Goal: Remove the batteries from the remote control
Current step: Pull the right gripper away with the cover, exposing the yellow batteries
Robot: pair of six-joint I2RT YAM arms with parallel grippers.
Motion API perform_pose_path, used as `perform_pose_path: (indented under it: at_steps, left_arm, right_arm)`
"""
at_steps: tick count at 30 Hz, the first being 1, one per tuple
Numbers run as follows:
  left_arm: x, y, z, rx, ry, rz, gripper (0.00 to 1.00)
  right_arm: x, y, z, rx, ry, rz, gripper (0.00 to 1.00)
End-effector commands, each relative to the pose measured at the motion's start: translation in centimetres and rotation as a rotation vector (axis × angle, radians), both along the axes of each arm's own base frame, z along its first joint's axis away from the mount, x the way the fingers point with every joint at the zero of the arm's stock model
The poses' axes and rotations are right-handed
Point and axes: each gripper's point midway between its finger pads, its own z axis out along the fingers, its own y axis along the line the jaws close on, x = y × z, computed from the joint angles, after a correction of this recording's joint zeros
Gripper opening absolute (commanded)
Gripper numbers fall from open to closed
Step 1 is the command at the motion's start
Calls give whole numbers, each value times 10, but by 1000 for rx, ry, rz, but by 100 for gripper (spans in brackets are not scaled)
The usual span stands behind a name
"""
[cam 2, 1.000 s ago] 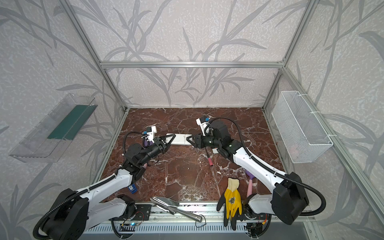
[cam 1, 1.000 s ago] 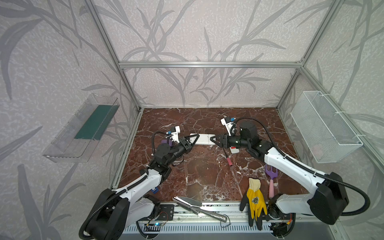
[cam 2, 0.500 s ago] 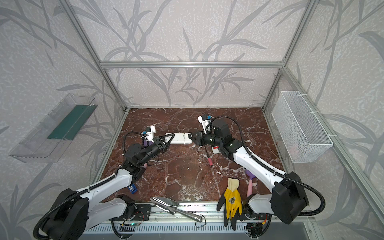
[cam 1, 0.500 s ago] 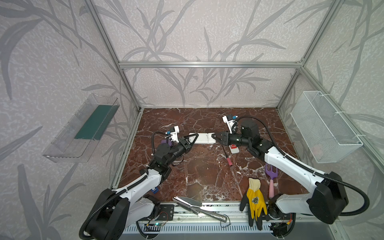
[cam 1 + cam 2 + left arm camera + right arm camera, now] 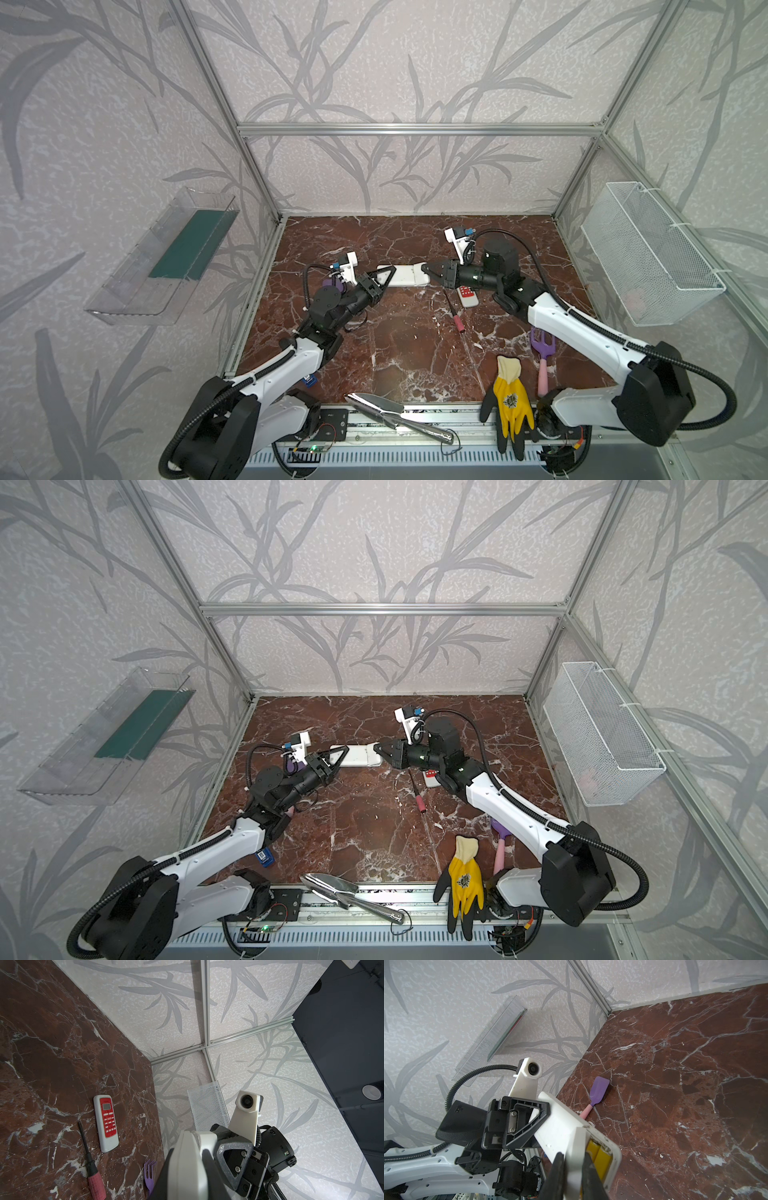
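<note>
A white remote (image 5: 405,275) (image 5: 359,755) hangs above the marble floor, held end to end between both arms. My left gripper (image 5: 388,276) (image 5: 188,1159) is shut on one end of the remote (image 5: 189,1147). At the other end my right gripper (image 5: 428,270) (image 5: 572,1165) is shut on a white cover flap (image 5: 576,1147) that stands up from the remote's back (image 5: 558,1118). Beside that flap the compartment lies open, with two yellow batteries (image 5: 598,1159) side by side in it. One right finger lies partly over them.
A second white remote with a red face (image 5: 467,296) (image 5: 106,1122) and a pink-handled screwdriver (image 5: 455,313) lie under the right arm. A purple rake (image 5: 543,345), yellow glove (image 5: 509,399) and metal trowel (image 5: 382,409) lie in front, a purple spatula (image 5: 599,1091) behind the left arm. A wire basket (image 5: 648,253) hangs right, a clear shelf (image 5: 162,266) left.
The right gripper's jaws have closed from open onto the flap at the remote's end. The left arm and the remote have stayed put.
</note>
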Motion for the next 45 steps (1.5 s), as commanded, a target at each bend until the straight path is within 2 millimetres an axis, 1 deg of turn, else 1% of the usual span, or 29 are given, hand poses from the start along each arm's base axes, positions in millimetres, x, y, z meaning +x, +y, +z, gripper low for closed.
perform_pose_path:
  at_steps: [1, 11, 12, 25, 29, 33, 39, 40, 45]
  left_arm:
    - [-9, -5, 39, -76, -102, -52, 0]
    - [-10, -5, 40, -78, -109, -52, 0]
    - [-10, -4, 40, -77, -109, -50, 0]
    - [-7, -1, 29, -50, -90, -27, 0]
    - [-5, 0, 22, -37, -76, -18, 0]
    - [-5, 0, 22, -33, -79, -20, 0]
    - [-3, 1, 11, 3, -54, -9, 0]
    - [-3, 1, 9, 11, -52, -7, 0]
    - [1, 3, -7, 61, -20, 13, 0]
  right_arm:
    - [-8, 6, -19, -16, 47, 49, 0]
    - [-9, 12, -21, -1, 49, 81, 0]
    - [-9, 13, -20, 12, 73, 76, 0]
    - [-10, 12, -4, 30, 38, 76, 0]
    - [-9, 11, -1, 22, 27, 65, 0]
    - [-7, 9, 0, 17, 23, 46, 0]
    - [-5, 7, 10, 27, 2, 33, 0]
    - [-5, 7, 12, 17, -27, 37, 0]
    - [-3, 1, 17, 18, -45, 19, 0]
